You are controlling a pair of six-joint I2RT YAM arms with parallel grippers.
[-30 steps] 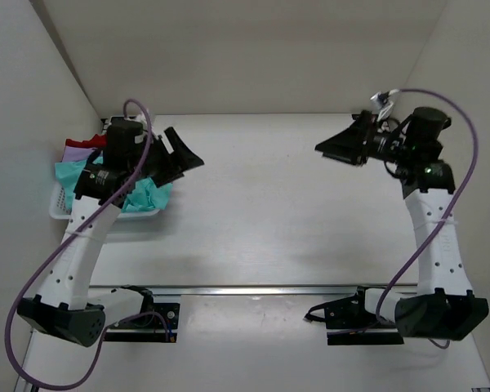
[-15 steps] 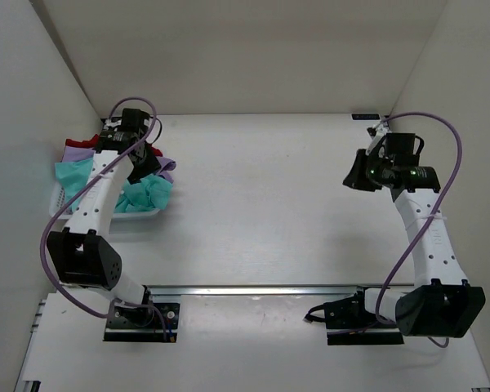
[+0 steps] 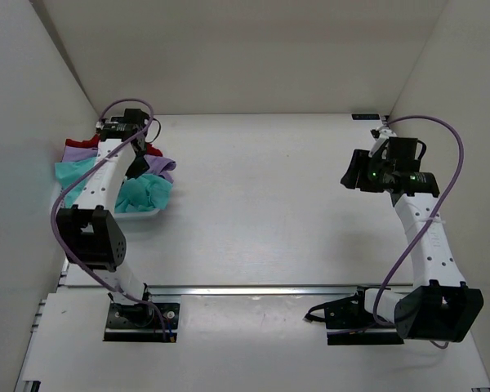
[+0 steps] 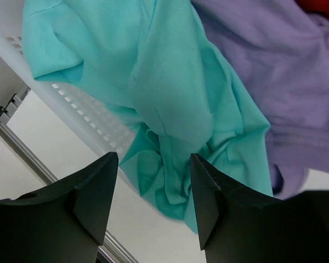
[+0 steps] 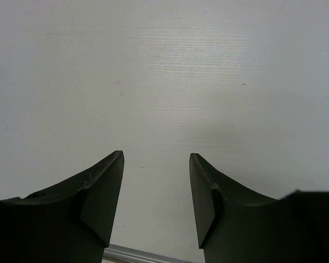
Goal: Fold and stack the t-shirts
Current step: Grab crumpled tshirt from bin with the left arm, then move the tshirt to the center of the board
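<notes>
Currently | teal t-shirt [image 4: 170, 98] crumpled | lavender t-shirt [image 4: 274, 71] bunched beside it

Just a white lattice basket [image 3: 56, 205] sitting on a white table [image 3: 261, 204], tucked right up against the left wall [image 3: 28, 122]. The table spreads out to the basket's right, and a metal rail [image 3: 253, 289] runs across on the basket's near side.

Right end effector [image 5: 156, 192] spread (nothing between) over white table [image 5: 164, 71].
</notes>
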